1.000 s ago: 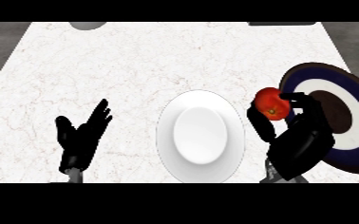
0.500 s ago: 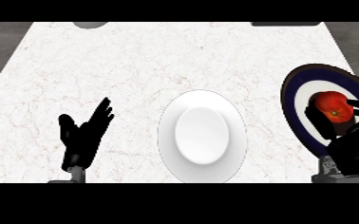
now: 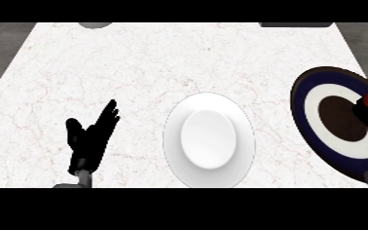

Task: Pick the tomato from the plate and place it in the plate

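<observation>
Tomato (image 3: pixel 366 99): we log only a red sliver at the right edge, over the blue-ringed plate (image 3: pixel 309 108); axis unreadable. Left hand (image 3: pixel 87 139) released, fingers straight, holding nothing. Right hand (image 3: pixel 360 115): we cannot tell its state.

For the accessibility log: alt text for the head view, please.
A white plate lies bare in the middle of the counter; a navy-ringed plate is cut off at the right edge. The left hand rests open at lower left.
</observation>
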